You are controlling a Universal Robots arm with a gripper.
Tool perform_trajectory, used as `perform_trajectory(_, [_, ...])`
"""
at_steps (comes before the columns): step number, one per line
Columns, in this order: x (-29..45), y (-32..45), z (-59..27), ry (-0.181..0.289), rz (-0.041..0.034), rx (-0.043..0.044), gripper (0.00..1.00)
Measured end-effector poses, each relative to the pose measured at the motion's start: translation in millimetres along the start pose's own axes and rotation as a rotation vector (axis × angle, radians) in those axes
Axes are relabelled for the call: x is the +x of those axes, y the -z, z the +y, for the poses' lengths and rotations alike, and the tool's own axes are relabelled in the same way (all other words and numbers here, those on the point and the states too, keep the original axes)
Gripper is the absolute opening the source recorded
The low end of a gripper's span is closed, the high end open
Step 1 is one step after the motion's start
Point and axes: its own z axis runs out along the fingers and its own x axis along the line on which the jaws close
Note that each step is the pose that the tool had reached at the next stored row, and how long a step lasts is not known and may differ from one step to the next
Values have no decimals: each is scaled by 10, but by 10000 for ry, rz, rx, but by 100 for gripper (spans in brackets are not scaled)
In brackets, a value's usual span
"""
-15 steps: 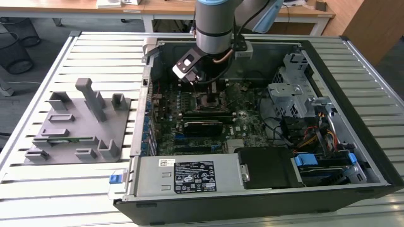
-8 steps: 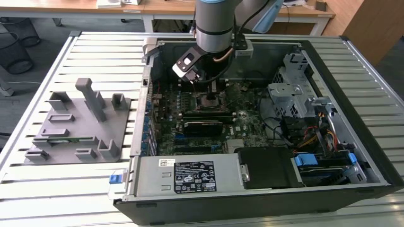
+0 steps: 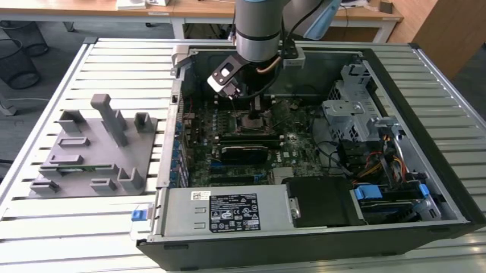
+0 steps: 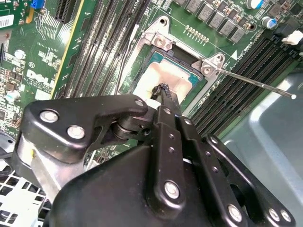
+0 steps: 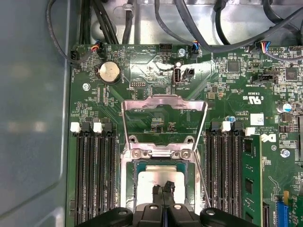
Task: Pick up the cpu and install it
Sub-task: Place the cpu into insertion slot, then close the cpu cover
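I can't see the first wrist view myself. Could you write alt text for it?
The gripper, fingers shut together, rests its tips on the silvery cpu, which lies in the open socket of a green motherboard. The socket's metal frame stands hinged up beyond it, with black memory slots on either side.

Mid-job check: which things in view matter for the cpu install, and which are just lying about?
In the job:
small square silvery-grey cpu
open metal socket with raised frame, holding the cpu
black pincer, tips shut right over the cpu

Lying about:
grey plastic parts holder
long green memory stick
round silver coin battery
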Motion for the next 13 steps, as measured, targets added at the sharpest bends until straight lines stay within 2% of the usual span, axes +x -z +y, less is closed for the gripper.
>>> perform_trajectory(13, [1,33,2,0,1,-1,11])
